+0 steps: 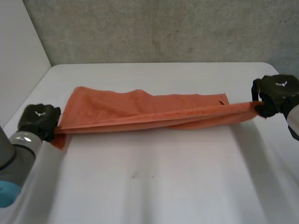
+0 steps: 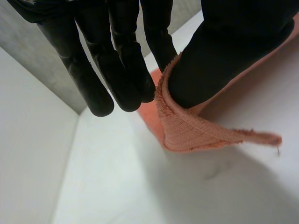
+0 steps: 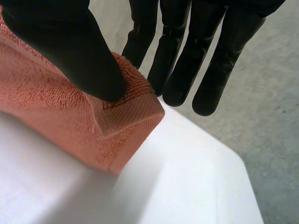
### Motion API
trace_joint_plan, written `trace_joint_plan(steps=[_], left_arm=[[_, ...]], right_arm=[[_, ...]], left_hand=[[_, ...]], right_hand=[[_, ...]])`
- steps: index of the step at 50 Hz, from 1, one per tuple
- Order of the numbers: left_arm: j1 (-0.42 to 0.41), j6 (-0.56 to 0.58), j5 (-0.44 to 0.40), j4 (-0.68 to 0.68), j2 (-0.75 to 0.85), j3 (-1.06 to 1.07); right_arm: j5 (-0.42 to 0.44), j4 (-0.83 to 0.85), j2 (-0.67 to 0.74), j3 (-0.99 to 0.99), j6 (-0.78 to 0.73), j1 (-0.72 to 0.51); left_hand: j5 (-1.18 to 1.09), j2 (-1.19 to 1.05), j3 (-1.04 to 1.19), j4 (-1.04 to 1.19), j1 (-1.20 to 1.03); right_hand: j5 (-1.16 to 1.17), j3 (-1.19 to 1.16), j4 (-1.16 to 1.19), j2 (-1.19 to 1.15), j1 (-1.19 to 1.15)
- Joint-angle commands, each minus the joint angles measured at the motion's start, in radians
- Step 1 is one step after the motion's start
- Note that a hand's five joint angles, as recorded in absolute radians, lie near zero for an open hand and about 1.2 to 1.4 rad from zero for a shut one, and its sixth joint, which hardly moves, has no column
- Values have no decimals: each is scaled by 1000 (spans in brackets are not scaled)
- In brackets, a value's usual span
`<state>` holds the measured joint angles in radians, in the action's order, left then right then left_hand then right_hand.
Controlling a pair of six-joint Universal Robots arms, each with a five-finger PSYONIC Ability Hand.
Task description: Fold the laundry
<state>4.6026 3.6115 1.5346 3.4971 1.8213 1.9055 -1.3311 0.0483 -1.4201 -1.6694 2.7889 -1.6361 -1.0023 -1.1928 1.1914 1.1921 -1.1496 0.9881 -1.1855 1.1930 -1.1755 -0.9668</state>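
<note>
One orange terry-cloth towel (image 1: 140,111) is held stretched over one white table (image 1: 163,186), one corner pinched thumb-to-fingers by left hand (image 1: 39,120), the opposite one by right hand (image 1: 276,94).

no legible text — white marks (image 1: 40,112) on left hand (image 1: 37,123), right hand (image 1: 275,97), unreadable

Soft, even light over my tabletop (image 1: 154,186)

The white surface glows brightly; the orange towel (image 1: 140,109) throws a faint, diffuse shadow just beneath its stretched edge (plainest in my head view), and in both wrist views the tabletop goes grey under the lifted cloth.
</note>
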Motion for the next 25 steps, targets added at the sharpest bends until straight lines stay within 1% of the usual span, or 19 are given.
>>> trace_joint_plan(steps=[1, 2, 3, 4, 5, 6, 7, 8, 9, 10, 12, 13, 14, 18, 20, 22, 23, 24, 25], left_arm=[[27, 55, -4, -127, -257, 1], [27, 55, -4, -127, -258, 1], [33, 55, -7, -157, -322, -2], [36, 58, -8, -193, -385, -6], [36, 58, -8, -193, -385, -6], [39, 68, -14, -232, -428, -9], [39, 68, -14, -233, -428, -10], [42, 90, -30, -281, -459, -13], [45, 119, -48, -338, -471, -11], [45, 119, -48, -339, -471, -11], [53, 173, -83, -446, -468, 3], [53, 173, -83, -446, -468, 3], [62, 193, -93, -484, -461, 16], [90, 213, -100, -507, -419, 40], [114, 216, -102, -506, -329, 38], [116, 216, -102, -506, -274, 27], [116, 216, -102, -506, -274, 27], [114, 217, -102, -506, -223, 15], [108, 219, -100, -504, -179, -3]], right_arm=[[4, -214, -14, 5, -212, 4], [-2, -269, -23, 13, -257, 4], [-2, -269, -23, 13, -258, 4], [-8, -324, -40, 23, -300, 5], [-10, -382, -54, 31, -342, 9], [-10, -383, -54, 31, -342, 9], [-10, -443, -68, 33, -385, 19], [-10, -503, -77, 33, -426, 36], [-10, -504, -77, 33, -427, 36], [-5, -554, -79, 31, -460, 50], [4, -594, -79, 27, -489, 64], [7, -622, -80, 20, -514, 70], [7, -622, -80, 20, -514, 70], [0, -633, -68, -15, -548, 65], [-8, -630, -62, -26, -557, 61], [-11, -628, -51, -32, -566, 61], [-11, -627, -21, -33, -574, 61], [-11, -621, 22, -21, -580, 61], [-11, -620, 23, -21, -580, 61]], left_hand=[[-219, -203, 205, 204, -247], [-219, -203, 205, 204, -247], [-219, -203, 205, 204, -247], [-219, -203, 205, 204, -247], [-219, -203, 205, 204, -247], [-219, -203, 205, 204, -247], [-219, -203, 205, 204, -247], [-219, -203, 205, 204, -247], [-219, -203, 205, 204, -247], [-219, -203, 205, 204, -247], [-219, -203, 205, 204, -247], [-219, -203, 205, 204, -247], [-219, -203, 205, 204, -247], [-219, -203, 205, 204, -247], [-219, -203, 205, 204, -247], [-219, -203, 205, 204, -247], [-219, -203, 205, 204, -247], [-219, -203, 205, 204, -247], [-219, -203, 205, 204, -247]], right_hand=[[234, -211, 203, -221, -429], [234, -211, 203, -221, -429], [234, -211, 203, -221, -429], [234, -211, 203, -221, -429], [234, -211, 203, -221, -429], [234, -211, 203, -221, -429], [234, -211, 203, -221, -429], [234, -211, 203, -221, -429], [234, -211, 203, -221, -429], [234, -211, 203, -221, -429], [234, -211, 203, -221, -429], [234, -211, 203, -221, -429], [234, -211, 203, -221, -429], [234, -211, 203, -221, -429], [234, -211, 203, -221, -429], [234, -211, 203, -221, -429], [234, -211, 203, -221, -429], [234, -211, 203, -221, -429], [234, -211, 203, -221, -429]])
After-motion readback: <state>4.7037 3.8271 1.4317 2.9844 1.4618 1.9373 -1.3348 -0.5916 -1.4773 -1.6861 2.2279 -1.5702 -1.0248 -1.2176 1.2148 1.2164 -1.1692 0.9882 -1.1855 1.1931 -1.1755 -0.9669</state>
